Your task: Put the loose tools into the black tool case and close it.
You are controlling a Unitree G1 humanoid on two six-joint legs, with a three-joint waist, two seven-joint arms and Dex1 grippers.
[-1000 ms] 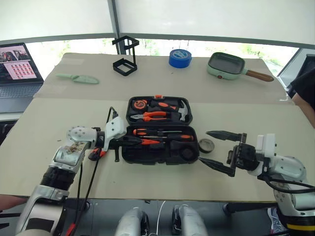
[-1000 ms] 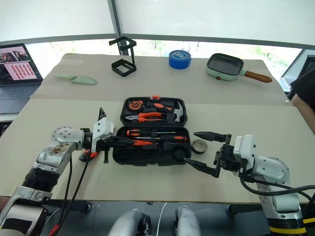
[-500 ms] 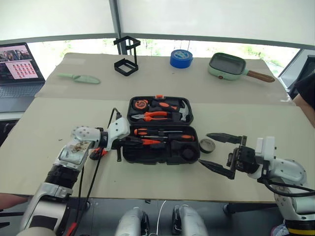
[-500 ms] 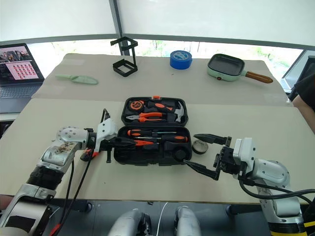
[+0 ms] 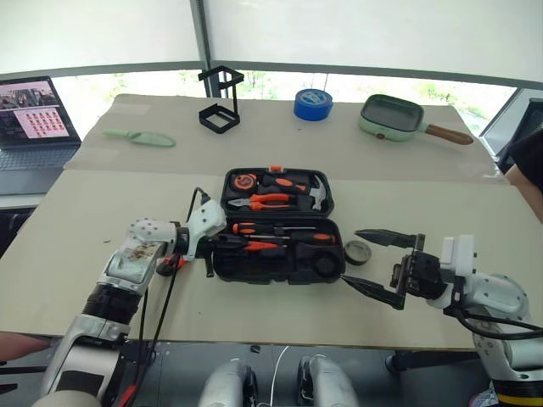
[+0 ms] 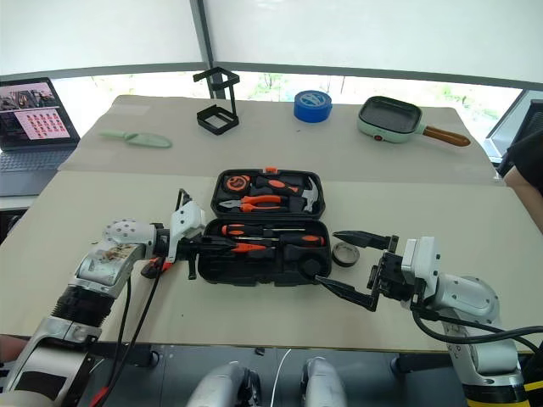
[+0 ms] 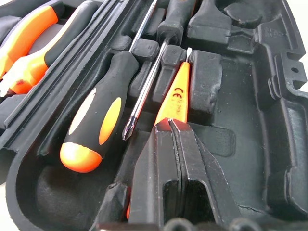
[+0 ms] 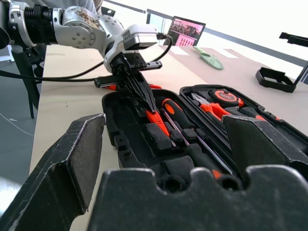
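Both fingers of left tool [image 7: 169, 126] pinch orange utility knife [image 7: 174, 94] in case [image 5: 280, 263].

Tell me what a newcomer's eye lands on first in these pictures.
The open black tool case at the table's centre draws the eye, its orange-handled tools bright against the dark slots. The left gripper is shut on a slim orange utility knife inside the case's near half. The right gripper stands wide open beside the case, with a small dark tape roll on the table next to it.
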